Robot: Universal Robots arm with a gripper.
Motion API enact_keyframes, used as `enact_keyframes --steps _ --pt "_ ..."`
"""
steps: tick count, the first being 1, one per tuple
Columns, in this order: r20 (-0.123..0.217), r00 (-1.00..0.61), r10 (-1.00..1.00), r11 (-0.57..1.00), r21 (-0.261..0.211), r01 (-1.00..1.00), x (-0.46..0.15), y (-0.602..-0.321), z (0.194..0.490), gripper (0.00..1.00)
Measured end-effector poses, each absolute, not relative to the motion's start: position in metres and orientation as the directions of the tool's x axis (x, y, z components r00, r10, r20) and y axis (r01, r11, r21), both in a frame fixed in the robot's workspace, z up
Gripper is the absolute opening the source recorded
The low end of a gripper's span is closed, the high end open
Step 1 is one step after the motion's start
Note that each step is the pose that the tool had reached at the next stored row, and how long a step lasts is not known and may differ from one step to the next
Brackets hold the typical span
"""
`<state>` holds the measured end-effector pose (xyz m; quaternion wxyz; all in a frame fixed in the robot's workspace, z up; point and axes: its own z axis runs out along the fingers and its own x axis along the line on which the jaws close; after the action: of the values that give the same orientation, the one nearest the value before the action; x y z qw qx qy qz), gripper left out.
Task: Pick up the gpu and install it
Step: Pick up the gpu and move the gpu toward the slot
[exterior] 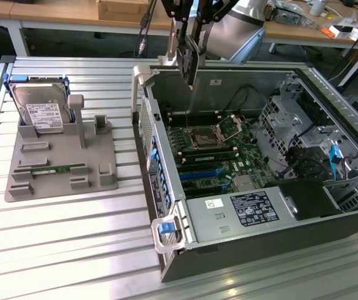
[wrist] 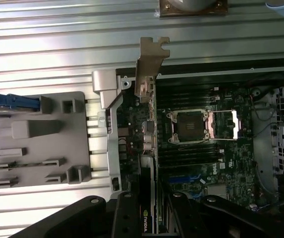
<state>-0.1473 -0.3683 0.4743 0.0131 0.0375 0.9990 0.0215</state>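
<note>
The big counter (exterior: pixel 72 231) has ribs all along it, and the open computer case (exterior: pixel 241 244) lies on it. Next to the case, on the exterior view's left, is a gray tray (exterior: pixel 104 169). It holds a hard drive (exterior: pixel 41 112) and a thin memory stick (exterior: pixel 50 169).

My arm comes down from above, near the far edge of the case. My hand (wrist: pixel 151 220) points straight down. It is squeezed mostly shut on the gpu (exterior: pixel 191 65), one finger on each flat side.

The gpu hangs up in the air, standing on its edge. It is over the inside of the case, close to the back wall. It does not touch the green board (exterior: pixel 228 150) below. In the wrist view its shiny metal bracket (wrist: pixel 150 62) sticks out past the back wall of the case.

So I think the picking up is done. The putting in is not done yet. I am in the carrying part, up over the case.

To fit, I think the card's bottom edge has to sit right over one of the long blue slots (exterior: pixel 200 172). The bracket has to slide down inside the left wall. The card must stay straight, not tipped, or it could bump the wall or the board.
</note>
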Motion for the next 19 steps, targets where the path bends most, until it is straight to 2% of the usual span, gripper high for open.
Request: enact_keyframes --steps 19 --pt "-0.025 -0.997 0.076 0.996 0.043 0.074 -0.127 -0.368 0.474 0.27"
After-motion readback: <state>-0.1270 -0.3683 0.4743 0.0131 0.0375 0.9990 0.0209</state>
